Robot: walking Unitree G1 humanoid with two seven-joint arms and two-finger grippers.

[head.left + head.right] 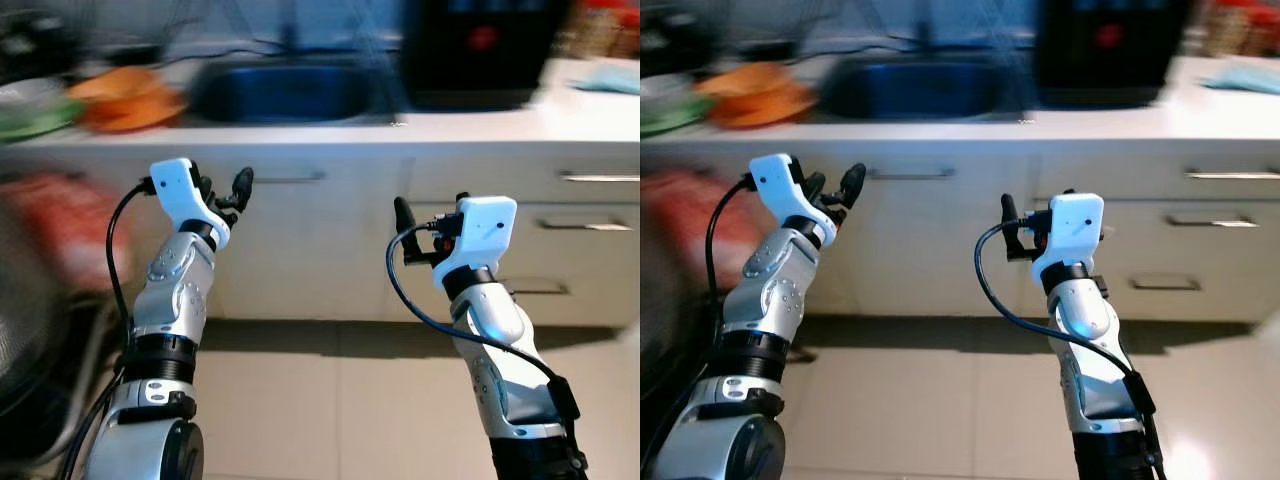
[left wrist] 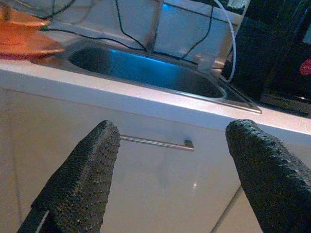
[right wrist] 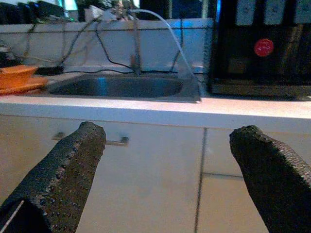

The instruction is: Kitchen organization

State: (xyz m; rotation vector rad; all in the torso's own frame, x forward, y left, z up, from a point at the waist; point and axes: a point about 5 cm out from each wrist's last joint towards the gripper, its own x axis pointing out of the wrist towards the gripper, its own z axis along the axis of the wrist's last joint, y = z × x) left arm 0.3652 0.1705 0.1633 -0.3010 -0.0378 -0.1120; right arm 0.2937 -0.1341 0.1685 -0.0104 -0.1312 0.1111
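Sink (image 1: 285, 92): set in the white counter (image 1: 480, 125), blurred, ahead of both arms. Left pincer (image 1: 225, 192) and right pincer (image 1: 425, 225) raised before the cabinet fronts, each spread open, holding nothing. Orange dishes (image 1: 125, 97) beside sink; black appliance (image 1: 478, 50) opposite.

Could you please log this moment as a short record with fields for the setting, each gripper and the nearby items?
setting: kitchen counter with sink, white cabinets below
left gripper: open, raised before the cabinet handle, holding nothing
right gripper: open, raised toward the cabinet front, holding nothing
left of sink: orange dishes
right of sink: black appliance with a red spot
image quality: head views blurred
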